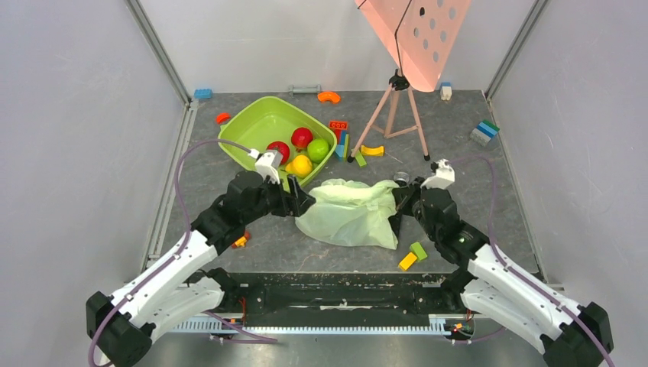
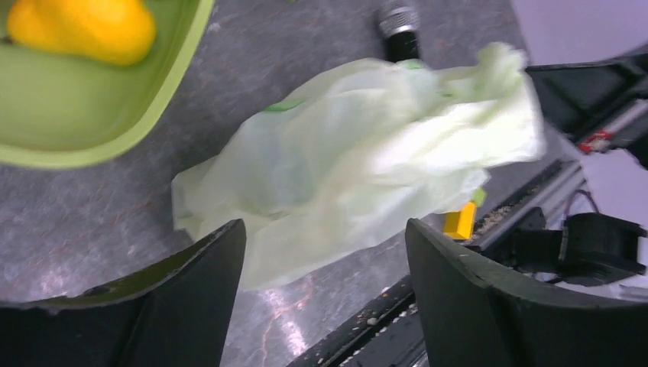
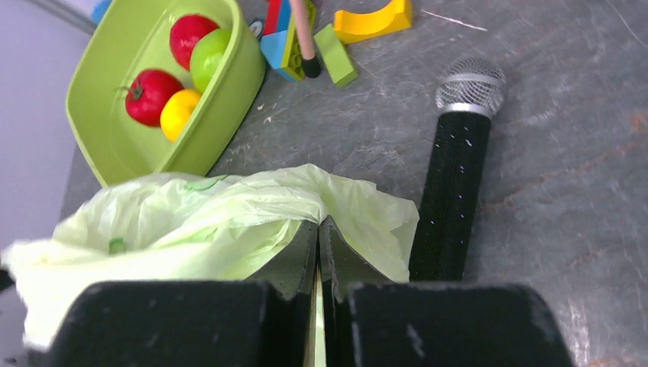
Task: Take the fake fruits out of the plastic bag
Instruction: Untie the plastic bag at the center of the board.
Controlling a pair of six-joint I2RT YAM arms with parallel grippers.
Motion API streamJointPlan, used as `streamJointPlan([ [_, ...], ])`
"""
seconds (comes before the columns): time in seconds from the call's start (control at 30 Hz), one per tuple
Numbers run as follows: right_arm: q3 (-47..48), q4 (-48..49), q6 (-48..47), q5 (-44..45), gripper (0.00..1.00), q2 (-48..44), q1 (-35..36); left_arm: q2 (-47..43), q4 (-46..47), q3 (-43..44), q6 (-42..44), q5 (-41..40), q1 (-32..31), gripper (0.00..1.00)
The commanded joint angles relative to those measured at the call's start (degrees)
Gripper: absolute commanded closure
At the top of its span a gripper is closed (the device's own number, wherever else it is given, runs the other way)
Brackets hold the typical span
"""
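Each arm is built of white shells near the base and black links toward the wrist, as seen on the left arm [image 1: 177, 264] and the right arm [image 1: 497, 279]. A lilac cable [image 1: 179, 180] is looped along each, and a white block [image 1: 268, 162] is mounted at each wrist. Matte black, wedge-shaped fingers [image 2: 191, 306] are fitted to the left tool [image 2: 325, 228].

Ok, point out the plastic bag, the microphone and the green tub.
plastic bag [image 1: 350, 215], top view, middle of its crumpled body.
microphone [image 3: 452, 191], right wrist view, on its black handle.
green tub [image 1: 260, 126], top view, bare floor inside it.
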Motion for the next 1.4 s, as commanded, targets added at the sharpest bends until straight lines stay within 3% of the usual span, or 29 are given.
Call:
streamJointPlan([
  [0.0, 7.5, 2.4, -13.5, -7.5, 1.00, 4.6, -0.1, 1.0, -3.6, 11.1, 6.6, 2.7, -2.2, 0.13],
  [0.17, 12.1, 2.1, -19.6, -15.7, 1.00, 9.3, -0.1, 4.4, -9.1, 19.7, 14.8, -2.1, -8.8, 0.07],
  [0.47, 20.2, 1.3, -24.1, -27.0, 1.00, 15.3, 0.0, 16.0, -15.6, 28.7, 23.6, -19.3, -23.9, 0.10],
  [0.7, 21.1, 0.3, -24.6, -29.1, 1.00, 15.7, 0.0, 19.6, -15.5, 29.8, 25.4, -25.3, -25.4, 0.15],
  [0.97, 20.6, -0.4, -24.7, -29.7, 1.00, 15.7, 0.0, 20.4, -12.5, 29.1, 24.8, -29.3, -25.4, 0.29],
  [1.27, 20.1, -0.1, -24.0, -30.8, 1.00, 15.2, 0.0, 22.0, -10.5, 27.9, 24.7, -26.3, -25.4, 0.41],
  [1.37, 19.9, 0.2, -23.7, -31.2, 1.00, 14.9, 0.0, 21.9, -9.7, 27.2, 24.4, -24.6, -25.4, 0.51],
])
